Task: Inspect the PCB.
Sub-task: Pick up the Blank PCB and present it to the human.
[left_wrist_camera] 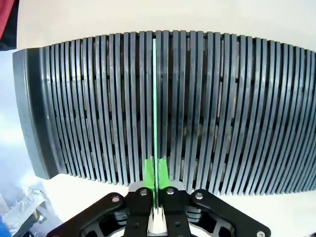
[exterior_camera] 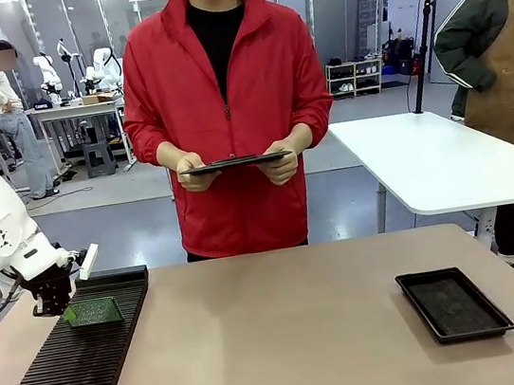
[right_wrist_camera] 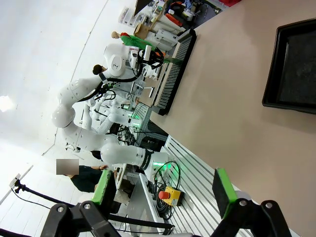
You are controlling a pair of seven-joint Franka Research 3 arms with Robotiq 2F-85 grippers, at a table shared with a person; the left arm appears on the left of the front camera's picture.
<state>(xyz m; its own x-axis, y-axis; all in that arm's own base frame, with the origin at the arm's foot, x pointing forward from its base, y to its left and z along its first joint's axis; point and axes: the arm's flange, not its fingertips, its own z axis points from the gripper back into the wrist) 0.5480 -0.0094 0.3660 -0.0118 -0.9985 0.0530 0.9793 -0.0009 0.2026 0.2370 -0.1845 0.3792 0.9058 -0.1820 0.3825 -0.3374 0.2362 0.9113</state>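
**At the left rack, left fingers pinch the PCB edge-on**

On the worktop's (exterior_camera: pixel 285 323) far-left side, the PCB (exterior_camera: pixel 93 312) sits in a slot of the black slotted rack (exterior_camera: pixel 68 382). The left fingers (left_wrist_camera: pixel 148 173) are closed narrow on its end, green pads pressed to both faces. From the left wrist, the board is a thin green line running straight away from the pads along one slot, so its long axis lies across the rack, parallel to the slats. From the front, its paler, finely marked face extends to the right of the pads.

The left arm is the only one near it. The right fingers (right_wrist_camera: pixel 102 188) stand wide and empty, well apart from the rack, with the shallow black tray (exterior_camera: pixel 453 304) on the near-right side.

Withdrawal will probably have to follow the slot's plane, since the rigid ribs sit close on both sides and a twist could scrape the thin, stiff board.

At the far side, a person's hands (exterior_camera: pixel 282 162) hold a flat dark clipboard (exterior_camera: pixel 234 162).
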